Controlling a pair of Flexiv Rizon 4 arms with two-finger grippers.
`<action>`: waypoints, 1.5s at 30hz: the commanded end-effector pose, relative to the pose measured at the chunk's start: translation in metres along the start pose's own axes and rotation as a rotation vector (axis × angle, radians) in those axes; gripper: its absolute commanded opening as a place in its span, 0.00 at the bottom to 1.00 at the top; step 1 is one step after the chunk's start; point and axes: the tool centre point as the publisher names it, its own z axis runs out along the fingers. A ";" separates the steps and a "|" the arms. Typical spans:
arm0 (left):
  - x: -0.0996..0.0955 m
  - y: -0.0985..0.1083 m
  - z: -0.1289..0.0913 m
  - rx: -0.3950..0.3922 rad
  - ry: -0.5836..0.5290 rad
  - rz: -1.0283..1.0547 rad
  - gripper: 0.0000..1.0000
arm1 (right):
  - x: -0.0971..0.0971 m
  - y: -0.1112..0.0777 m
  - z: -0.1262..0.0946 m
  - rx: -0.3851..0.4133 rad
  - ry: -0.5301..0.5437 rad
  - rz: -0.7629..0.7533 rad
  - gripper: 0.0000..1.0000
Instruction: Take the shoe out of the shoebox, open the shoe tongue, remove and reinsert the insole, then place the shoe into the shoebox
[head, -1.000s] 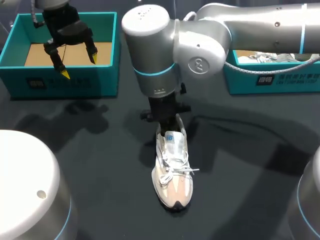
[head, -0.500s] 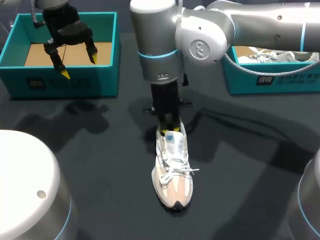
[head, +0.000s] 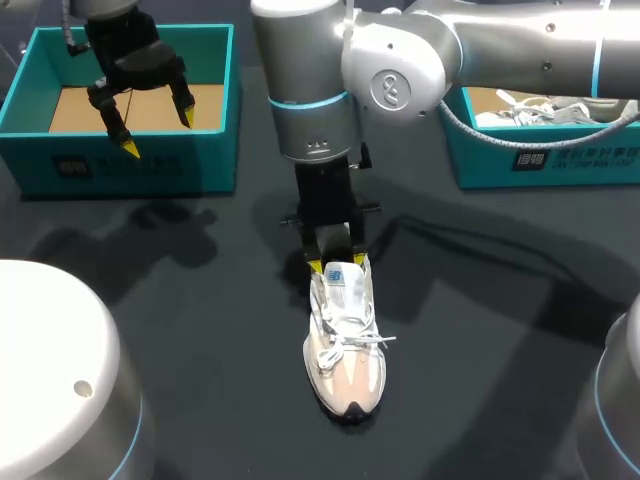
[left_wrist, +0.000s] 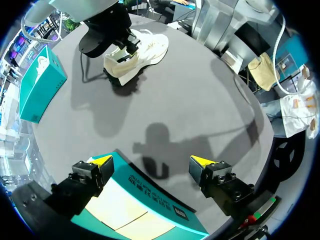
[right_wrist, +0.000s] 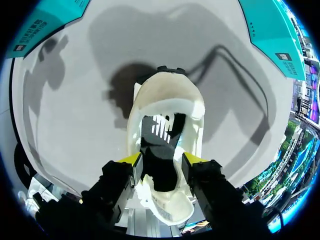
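The right pincer (head: 338, 265) stands spread over the tongue of the shoe (head: 345, 360) on the surface (head: 480, 350). Well apart from the shoe, the left pincer (head: 158, 133) hangs spread above a shoebox (head: 130, 172).

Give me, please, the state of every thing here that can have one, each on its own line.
left shoebox: open, no shoe inside.
right shoebox: open, a pale second shoe inside.
shoe: out of the box, upright on the table, laces tied.
left gripper: open, holding nothing, above the left shoebox.
right gripper: open, fingertips on either side of the shoe's tongue.
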 end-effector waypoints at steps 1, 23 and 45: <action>0.002 0.000 0.000 -0.003 -0.002 0.001 1.00 | 0.000 -0.003 0.003 0.001 0.007 0.012 0.69; 0.002 0.000 0.000 -0.003 -0.002 0.001 1.00 | -0.009 -0.019 -0.002 -0.042 0.025 0.094 0.89; 0.002 0.000 0.000 -0.003 -0.002 0.001 1.00 | -0.010 -0.029 0.006 -0.073 0.053 0.010 0.48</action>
